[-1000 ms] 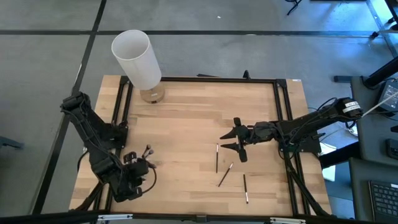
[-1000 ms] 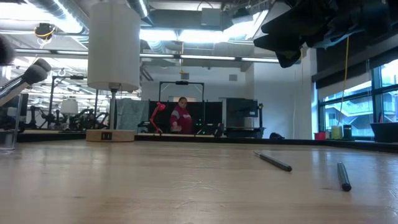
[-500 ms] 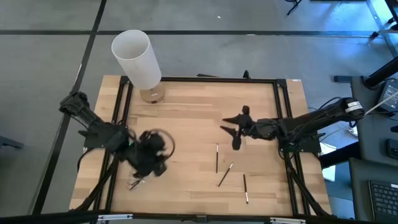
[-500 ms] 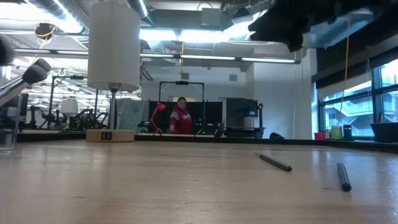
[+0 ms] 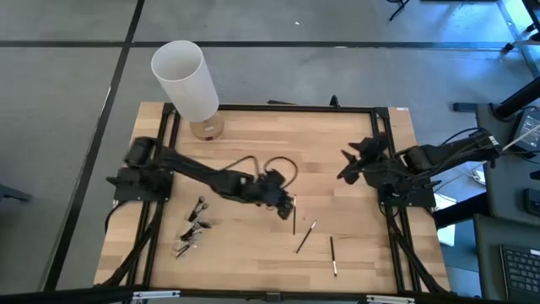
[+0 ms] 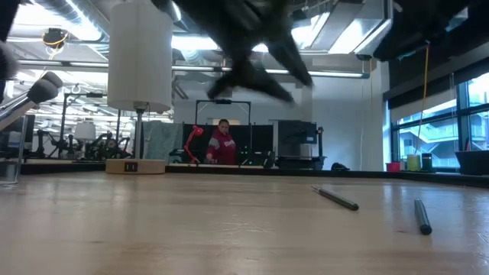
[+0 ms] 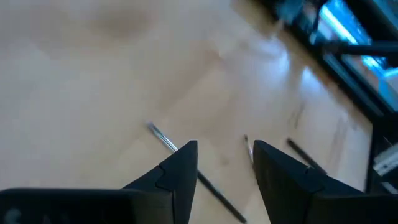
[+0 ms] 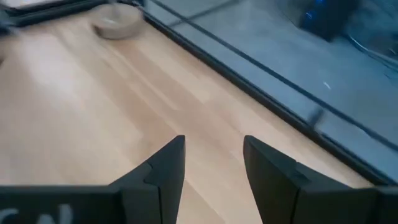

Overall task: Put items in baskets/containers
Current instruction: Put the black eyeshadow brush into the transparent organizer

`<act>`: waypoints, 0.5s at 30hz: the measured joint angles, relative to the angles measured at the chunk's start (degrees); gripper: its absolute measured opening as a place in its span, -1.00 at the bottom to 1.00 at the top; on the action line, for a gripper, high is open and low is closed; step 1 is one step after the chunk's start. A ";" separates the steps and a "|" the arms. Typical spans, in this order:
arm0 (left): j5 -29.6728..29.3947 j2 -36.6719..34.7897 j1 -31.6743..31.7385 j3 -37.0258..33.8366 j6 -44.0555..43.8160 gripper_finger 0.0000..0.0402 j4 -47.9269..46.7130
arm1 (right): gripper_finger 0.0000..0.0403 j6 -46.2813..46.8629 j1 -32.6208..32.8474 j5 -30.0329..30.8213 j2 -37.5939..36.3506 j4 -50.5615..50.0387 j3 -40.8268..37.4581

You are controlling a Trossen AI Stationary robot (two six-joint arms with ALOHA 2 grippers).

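The left tool (image 5: pixel 287 208) is extended over mid-surface, fingers apart and empty, just above a brush (image 5: pixel 294 215). Two further brushes (image 5: pixel 305 237) lie nearby. The right tool (image 5: pixel 348 166), fingers apart, is held near the surface's (image 5: pixel 253 253) right edge.

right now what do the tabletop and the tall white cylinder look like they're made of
Tabletop: looks like pale wood, visible plank seams and grain, matte with a slight sheen, set in a dark, probably metal frame.
Tall white cylinder: smooth, matte, thin-walled and open-topped; likely plastic or card, can't tell which.
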 joint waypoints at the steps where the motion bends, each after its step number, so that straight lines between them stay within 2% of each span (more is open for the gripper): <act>1: 2.71 2.54 0.68 1.32 -1.99 -0.25 0.09 | -0.19 2.30 0.00 0.68 -0.78 -1.60 -0.43; 5: 8.64 10.39 2.81 8.24 -7.42 -0.25 -7.31 | -0.19 5.12 -0.67 1.65 -3.42 -2.96 -1.87; 9: 13.40 16.93 4.52 19.14 -8.55 -0.25 -19.34 | -0.19 5.08 -1.53 1.61 -4.70 -2.72 -3.19; 15: 10.69 26.05 5.34 39.92 -2.81 -0.29 -34.08 | -0.19 5.09 -2.94 1.56 -4.99 -2.66 -3.66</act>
